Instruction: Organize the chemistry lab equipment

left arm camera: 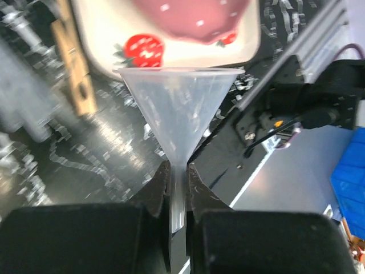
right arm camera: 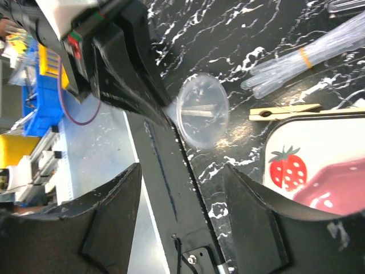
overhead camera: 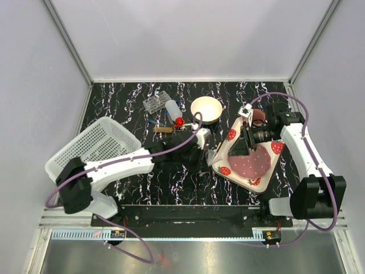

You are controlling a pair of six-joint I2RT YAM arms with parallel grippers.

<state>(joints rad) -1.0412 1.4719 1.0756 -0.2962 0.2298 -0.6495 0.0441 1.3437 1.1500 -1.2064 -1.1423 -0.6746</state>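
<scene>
Right now the left gripper is squeezing the thin stem of a clear funnel. Both fingers press tight on the stem. The wide mouth of the funnel points away from the gripper, toward the plate. From the top, the funnel is just beside the left corner of the plate.

The right gripper is wide open, with nothing between its fingers. It hangs over the plate, near the pink mug. The funnel is out in front of it, not touching it.

The mug sits at the far corner of the plate. The plate has red strawberries on it.

A wooden peg lies flat on the black table, just beside the edge of the plate. A bunch of clear pipettes lies near the peg but does not touch it. A yellow band holds the bunch together.

At the back of the table is the small clear rack. The white bottle lies on its side just beside the rack. Its red cap points toward the front. A bowl with a yellow rim sits to the right of the bottle.

A big white basket sits on the left side of the table. The left arm reaches past it to the middle of the table.
</scene>
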